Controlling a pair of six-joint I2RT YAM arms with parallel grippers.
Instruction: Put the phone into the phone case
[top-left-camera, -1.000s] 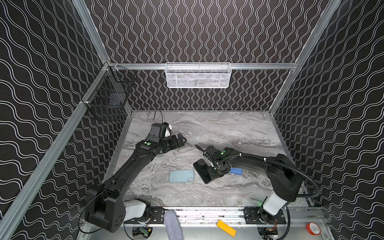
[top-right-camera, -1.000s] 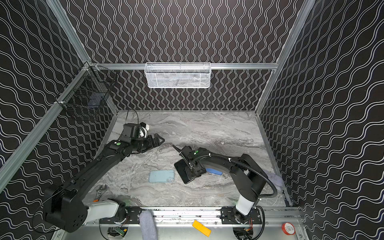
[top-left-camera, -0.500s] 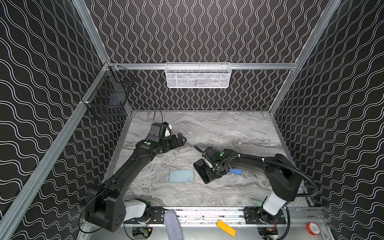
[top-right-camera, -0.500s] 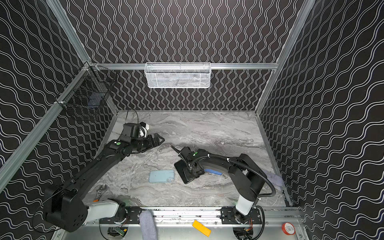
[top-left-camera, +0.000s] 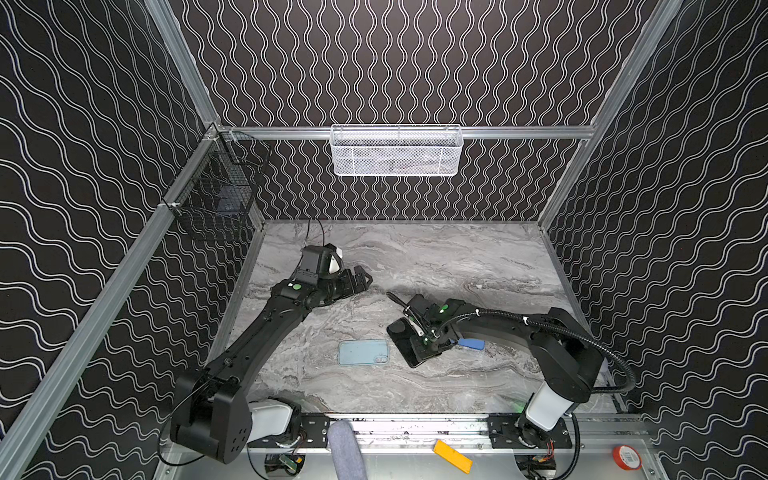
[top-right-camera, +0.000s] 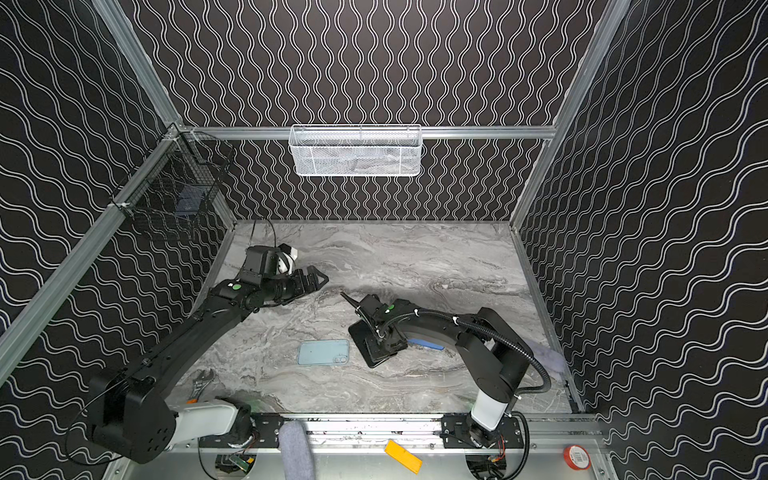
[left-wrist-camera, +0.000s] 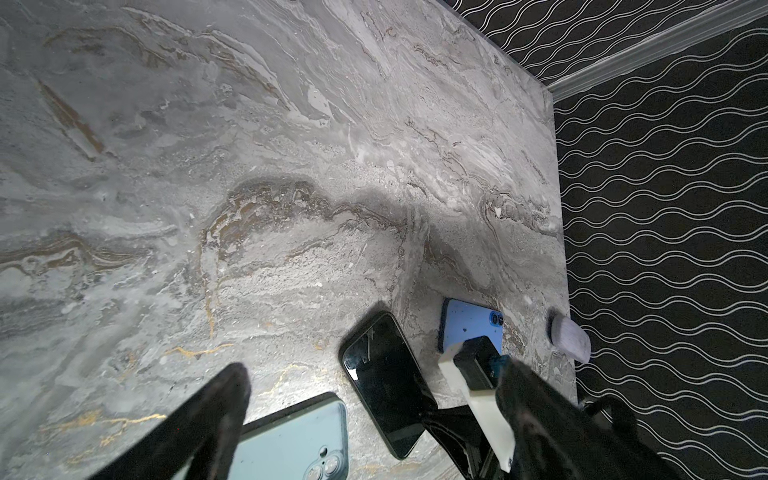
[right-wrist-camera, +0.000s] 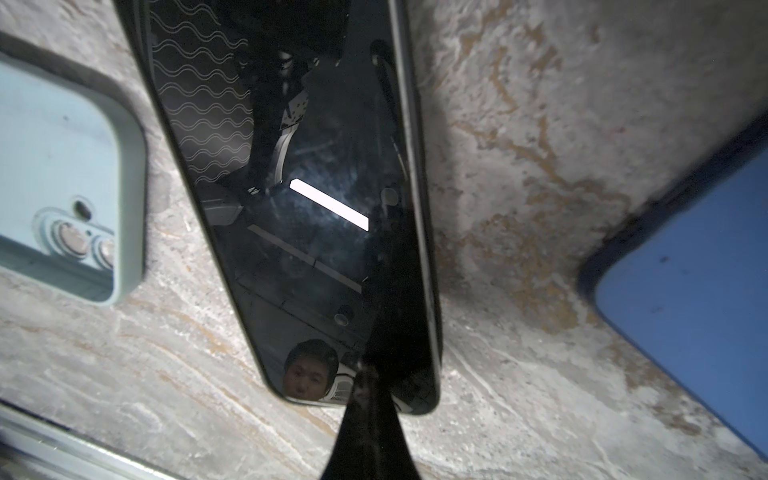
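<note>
The glossy black phone (top-left-camera: 399, 332), just beside the pale blue phone case (top-left-camera: 362, 352) on the surface (top-left-camera: 415, 257), lies unheld beneath the closed right end effector (top-left-camera: 424, 351); the left end effector (top-left-camera: 361, 281) stands wide open, empty.

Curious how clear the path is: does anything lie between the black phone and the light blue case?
Nothing visible does. Only a strip of bare table separates the black phone from the light blue case; the darker blue item lies on the phone's other side.
</note>
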